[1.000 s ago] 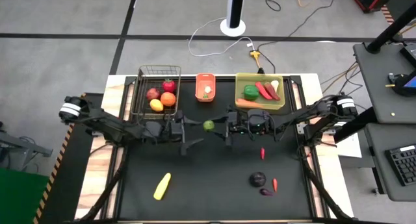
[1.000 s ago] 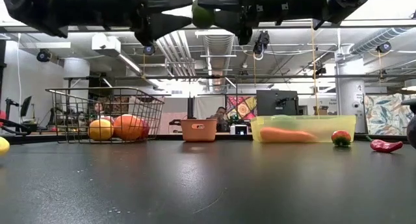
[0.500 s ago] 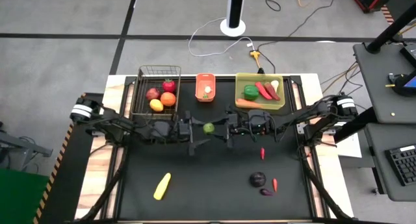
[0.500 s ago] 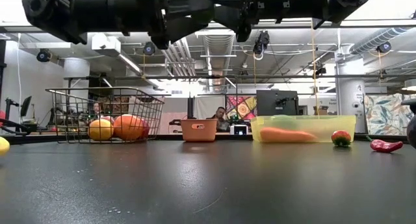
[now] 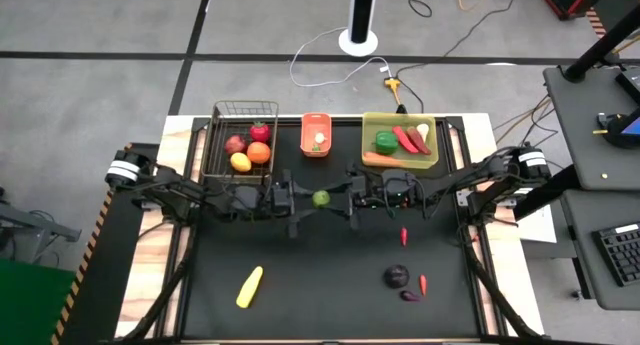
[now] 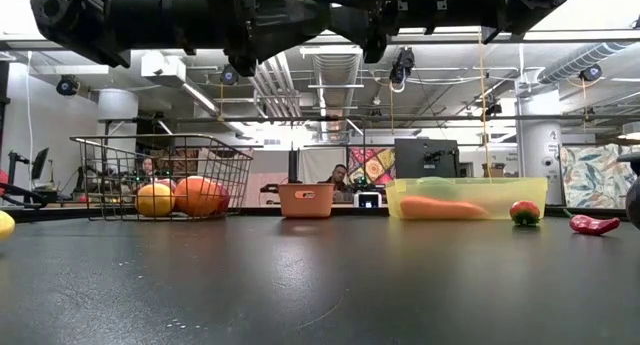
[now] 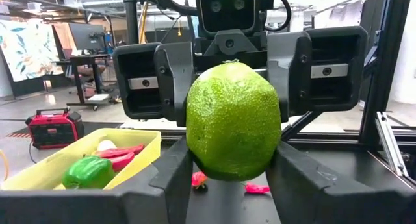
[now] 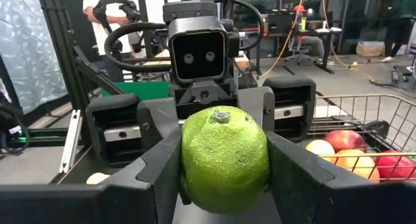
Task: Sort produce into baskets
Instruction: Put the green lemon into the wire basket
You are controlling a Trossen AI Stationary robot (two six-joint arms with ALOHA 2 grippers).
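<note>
the left gripper [image 5: 300,199] and the right gripper [image 5: 342,198] meet high over the middle of the table [image 5: 320,285]. both have their fingers closed on the same round green lime [image 5: 321,197], one from each side. its stem end points up.

Looks like a robotics lab or open workshop space, not a home.

Bare concrete floor [image 5: 100,85] with dark tape lines, exposed ducts and pipes on the ceiling [image 6: 330,80], cables [image 5: 340,65] trailing to a power strip, and desks with monitors [image 6: 418,157] in the back where a person [image 6: 340,180] sits. There's a keyboard [image 5: 618,253] on a side bench, plus a red toolbox-looking case [image 7: 55,128] on the floor.
</note>
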